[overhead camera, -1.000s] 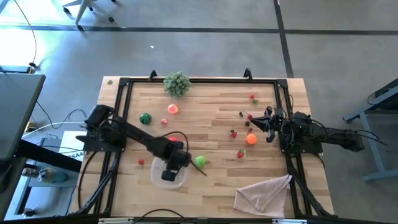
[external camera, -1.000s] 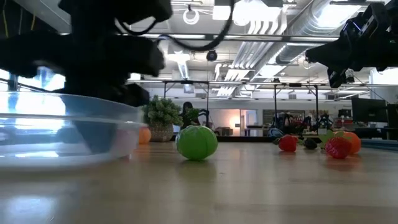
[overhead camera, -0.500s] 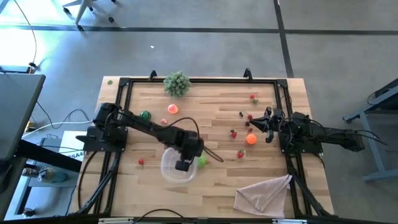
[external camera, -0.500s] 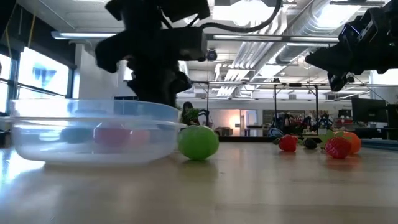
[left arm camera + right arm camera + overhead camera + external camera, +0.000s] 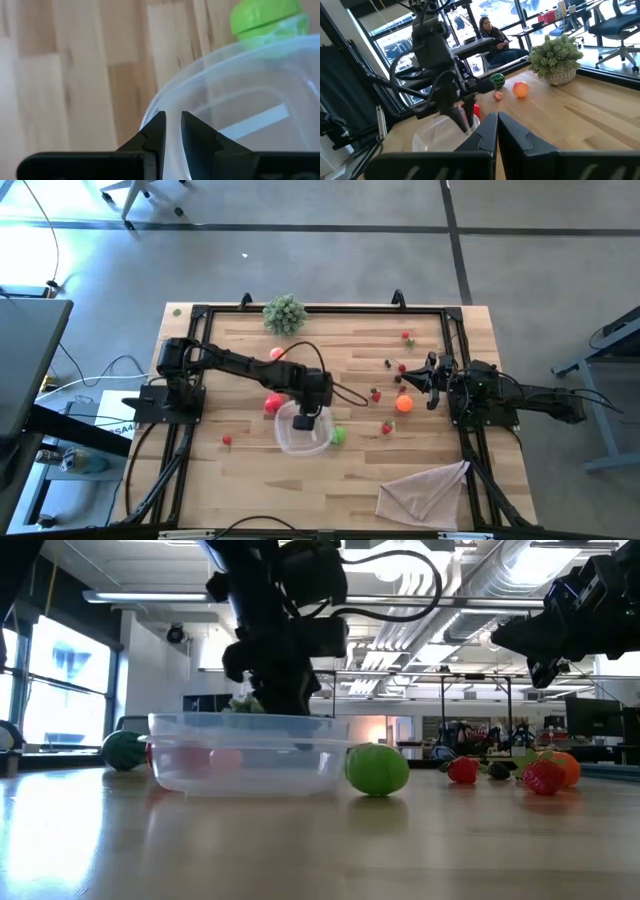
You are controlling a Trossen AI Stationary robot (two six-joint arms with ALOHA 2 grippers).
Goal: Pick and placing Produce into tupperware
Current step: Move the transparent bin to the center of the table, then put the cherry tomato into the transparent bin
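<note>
- We are looking at a wooden tabletop [image 5: 330,370] inside a black frame, standing on a grey floor; an office with desks and a seated person [image 5: 492,35] is showing beyond it.
- We are seeing the left claw [image 5: 307,421] pinching the rim of the clear tupperware [image 5: 303,434] near the tabletop's middle, fingers nearly together.
- A green fruit [image 5: 339,435] is lying just beside the tupperware.
- The right claw [image 5: 408,379] is hanging fully closed and empty near the right edge, above an orange fruit [image 5: 404,404].
</note>
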